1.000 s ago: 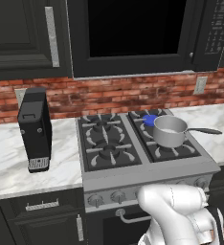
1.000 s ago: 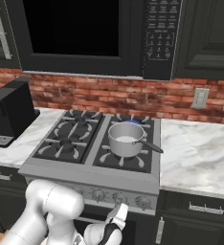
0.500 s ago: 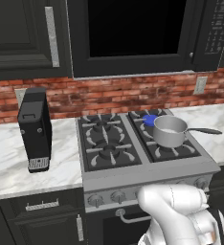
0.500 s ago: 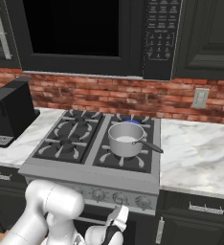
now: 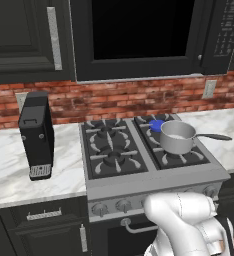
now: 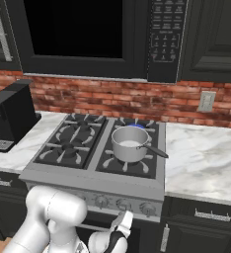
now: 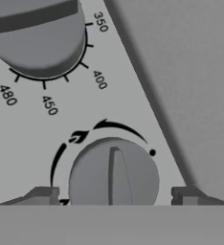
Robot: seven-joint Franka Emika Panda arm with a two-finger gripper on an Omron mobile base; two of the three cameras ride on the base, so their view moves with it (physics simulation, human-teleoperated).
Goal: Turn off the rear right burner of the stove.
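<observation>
The stove (image 5: 156, 181) (image 6: 90, 182) is a steel range with a black grated top. Its rear right burner (image 5: 156, 125) (image 6: 135, 127) shows a small blue flame beside a steel pot (image 5: 176, 138) (image 6: 129, 144). My gripper (image 6: 124, 220) sits low against the stove's front panel, under the knob row. In the hand view it is open (image 7: 113, 195), with its fingertips (image 7: 43, 195) standing on either side of a small round knob (image 7: 113, 173) and a gap on each side. The knob's ridge points straight up in that view.
A larger dial (image 7: 37, 36) with temperature numbers sits just beyond the small knob. A black coffee machine (image 5: 36, 135) (image 6: 14, 116) stands on the marble counter left of the stove. The oven's bar handle (image 5: 134, 228) runs below the knobs.
</observation>
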